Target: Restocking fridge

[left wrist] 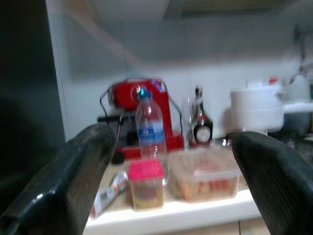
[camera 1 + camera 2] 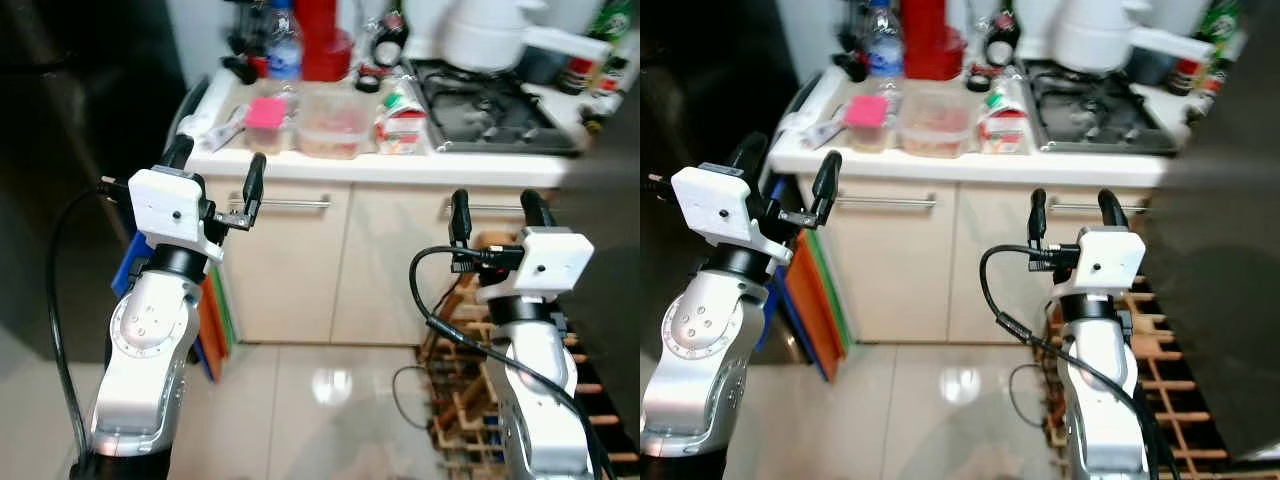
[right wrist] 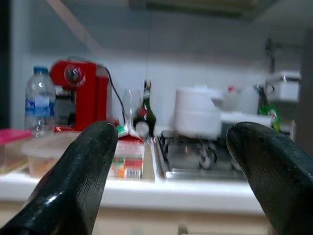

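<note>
Fridge [image 2: 70, 150] looms dark at our left, door state unreadable. Table [image 2: 400, 165] carries the stock at its front edge, within reach: tub [image 2: 328, 125], pink-lidded jar [image 2: 266, 122], carton [image 2: 402, 122]. Left gripper [image 2: 215, 180] and right gripper [image 2: 495, 215] hang short of it, both spread, empty. Tub contents blurred.

A home kitchen: a white worktop [image 2: 400, 168] runs over cream cabinets [image 2: 290, 270] with bar handles, and a gas hob [image 2: 490, 110] set into it carries a white pot [image 2: 485, 35]. On the worktop stand a red coffee machine [image 2: 322, 35], a water bottle [image 2: 285, 45], a dark bottle [image 1: 200, 125] and food tubs [image 2: 328, 125]. The floor [image 2: 320, 400] is glossy tile, with a wooden wine rack [image 2: 470, 400] beside the cabinets
</note>
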Motion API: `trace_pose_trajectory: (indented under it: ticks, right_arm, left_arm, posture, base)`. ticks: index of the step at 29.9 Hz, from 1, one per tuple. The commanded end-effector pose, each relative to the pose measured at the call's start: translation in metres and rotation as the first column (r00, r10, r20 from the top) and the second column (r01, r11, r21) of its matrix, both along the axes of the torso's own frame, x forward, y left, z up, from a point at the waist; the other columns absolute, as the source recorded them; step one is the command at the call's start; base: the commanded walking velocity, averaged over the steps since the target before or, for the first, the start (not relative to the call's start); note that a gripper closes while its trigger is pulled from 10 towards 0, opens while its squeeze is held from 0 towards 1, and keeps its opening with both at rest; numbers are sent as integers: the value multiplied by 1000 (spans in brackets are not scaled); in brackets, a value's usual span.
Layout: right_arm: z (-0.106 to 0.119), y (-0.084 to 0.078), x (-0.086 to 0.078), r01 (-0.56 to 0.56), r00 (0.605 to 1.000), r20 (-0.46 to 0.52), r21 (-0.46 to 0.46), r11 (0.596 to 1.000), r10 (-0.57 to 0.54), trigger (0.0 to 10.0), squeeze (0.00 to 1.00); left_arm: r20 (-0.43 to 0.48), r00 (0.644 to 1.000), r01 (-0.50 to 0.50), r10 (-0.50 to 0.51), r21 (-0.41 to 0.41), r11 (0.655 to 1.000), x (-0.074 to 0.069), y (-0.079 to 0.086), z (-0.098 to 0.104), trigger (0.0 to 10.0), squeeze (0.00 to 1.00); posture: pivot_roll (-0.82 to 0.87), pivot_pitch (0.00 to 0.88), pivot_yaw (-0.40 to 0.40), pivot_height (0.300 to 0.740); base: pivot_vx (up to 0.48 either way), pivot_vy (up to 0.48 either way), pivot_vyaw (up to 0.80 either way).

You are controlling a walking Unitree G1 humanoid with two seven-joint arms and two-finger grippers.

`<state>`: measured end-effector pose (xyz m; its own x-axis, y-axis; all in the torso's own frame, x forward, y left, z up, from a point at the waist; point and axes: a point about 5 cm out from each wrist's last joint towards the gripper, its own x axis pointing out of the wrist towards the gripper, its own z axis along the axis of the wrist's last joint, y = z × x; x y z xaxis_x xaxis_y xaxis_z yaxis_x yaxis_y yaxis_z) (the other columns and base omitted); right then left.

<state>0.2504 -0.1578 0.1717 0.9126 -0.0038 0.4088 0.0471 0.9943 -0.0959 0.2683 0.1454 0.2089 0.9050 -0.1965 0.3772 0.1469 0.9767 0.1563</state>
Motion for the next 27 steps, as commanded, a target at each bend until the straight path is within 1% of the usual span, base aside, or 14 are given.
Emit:
trace_pose_trajectory:
  ticks: [1, 4, 6, 9, 12, 14, 17, 21, 25, 27]
  right_arm:
    - [-5, 2, 3, 1, 1000, -27, 3, 1000, -1, 10000, 0]
    - [-6, 2, 8, 2, 999, -46, 25, 1000, 0, 10000, 0]
    - [-6, 2, 8, 0, 999, -47, 23, 1000, 1, 10000, 0]
    - [-6, 4, 10, -6, 999, -47, 10, 1000, 7, 10000, 0]
    - [-7, 5, 11, -9, 999, -43, -4, 1000, 8, 10000, 0]
    - [-6, 5, 10, -8, 999, -39, -7, 1000, 8, 10000, 0]
    - [-7, 5, 10, -3, 999, -38, -4, 1000, 3, 10000, 0]
    - [-7, 7, 10, -6, 999, -37, -4, 1000, 6, 10000, 0]
    - [-6, 6, 10, -4, 999, -34, -4, 1000, 4, 10000, 0]
    - [-5, 6, 9, -2, 1000, -30, -4, 1000, 1, 10000, 0]
  left_arm:
    - [-15, 1000, -22, 22, 16, 1000, 4, 4, -2, 10000, 0]
    - [-7, 1000, -10, 10, 36, 999, 7, 1, 0, 10000, 0]
    - [2, 1000, -4, 4, 42, 999, 7, -1, 2, 10000, 0]
    - [44, 999, 21, -24, 64, 998, 8, -6, 9, 10000, 0]
    - [53, 998, 26, -29, 60, 998, 9, -7, 11, 10000, 0]
    - [44, 998, 45, -47, 42, 998, 11, -9, 14, 10000, 0]
    - [65, 995, 79, -81, 32, 996, 14, -12, 25, 10000, 0]
    - [96, 988, 112, -117, 56, 992, 14, -16, 31, 10000, 0]
    - [96, 987, 125, -131, 61, 990, 14, -19, 33, 10000, 0]
    - [89, 988, 119, -124, 61, 991, 16, -21, 36, 10000, 0]
  posture:
    - [-49, 0, 7, 740]
    - [-49, 0, 9, 740]
    - [-49, 0, 9, 740]
    - [-49, 0, 6, 740]
    - [-47, 0, 6, 740]
    - [-47, 0, 6, 740]
    - [-45, 0, 4, 740]
    - [-44, 0, 9, 740]
    - [-46, 0, 11, 740]
    - [-48, 0, 11, 740]
  base:
    - [472, 0, 0]
    - [480, 0, 0]
    - [480, 0, 0]
    - [480, 0, 0]
    - [480, 0, 0]
    - [480, 0, 0]
    - [480, 0, 0]
    - [480, 0, 0]
    - [480, 0, 0]
    - [0, 0, 0]
